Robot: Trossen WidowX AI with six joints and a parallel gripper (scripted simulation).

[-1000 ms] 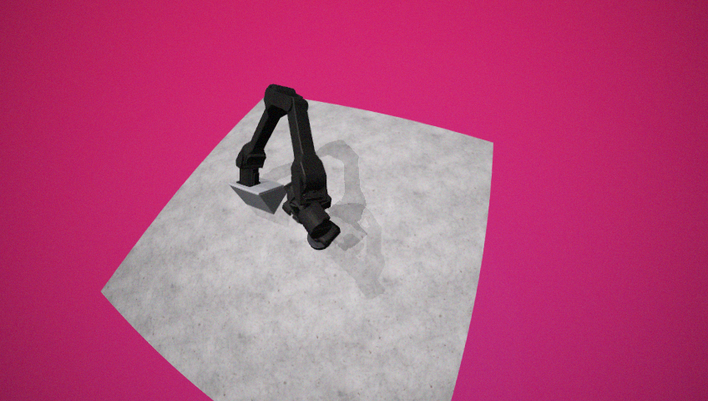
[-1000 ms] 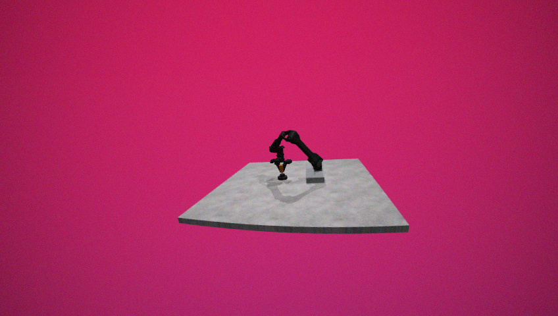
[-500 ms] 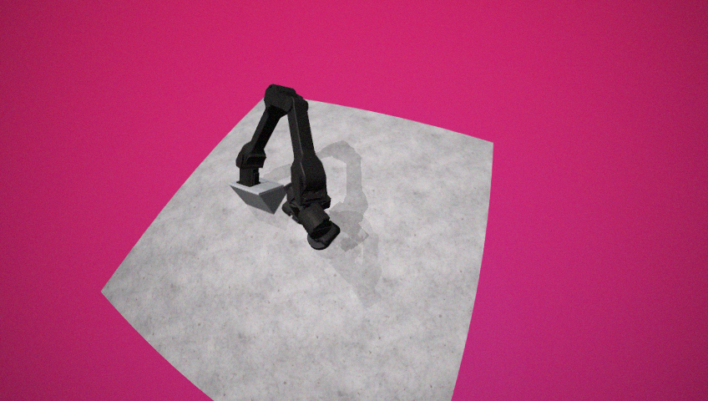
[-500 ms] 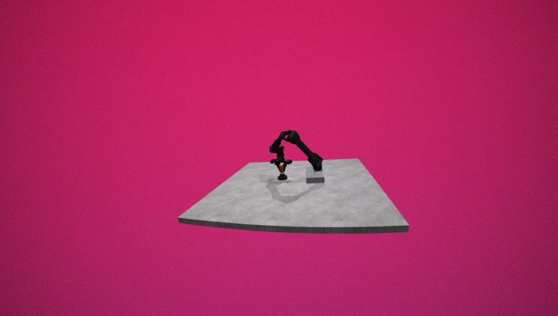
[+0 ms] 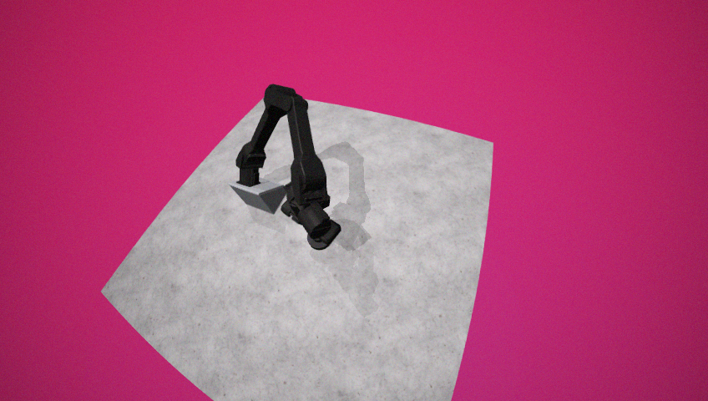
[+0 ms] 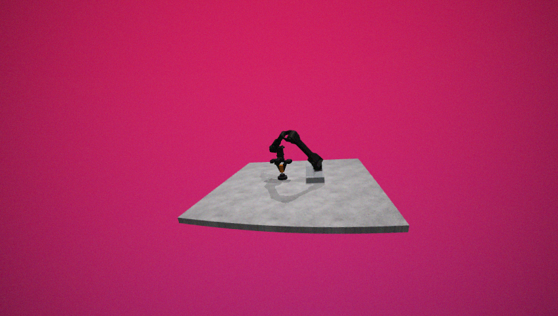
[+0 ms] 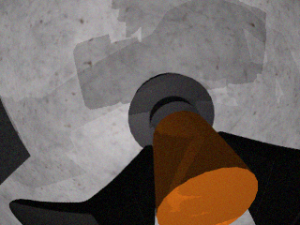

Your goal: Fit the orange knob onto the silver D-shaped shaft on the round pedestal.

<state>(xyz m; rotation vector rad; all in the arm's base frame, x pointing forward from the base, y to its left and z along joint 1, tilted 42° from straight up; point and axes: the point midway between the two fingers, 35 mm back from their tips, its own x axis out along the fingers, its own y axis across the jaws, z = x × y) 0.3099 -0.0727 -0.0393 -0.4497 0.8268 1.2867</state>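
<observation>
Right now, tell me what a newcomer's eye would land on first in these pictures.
The bright orange tapered knob fills the lower middle of the wrist view, clamped in the black parallel-jaw gripper, with its far end over the dark round pedestal. From outside, the black jointed arm arches from its grey base block over a mottled grey slab against vivid magenta.

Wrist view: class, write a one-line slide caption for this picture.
Gripper clamps the orange knob directly above the dark round pedestal on the grey table.
</observation>
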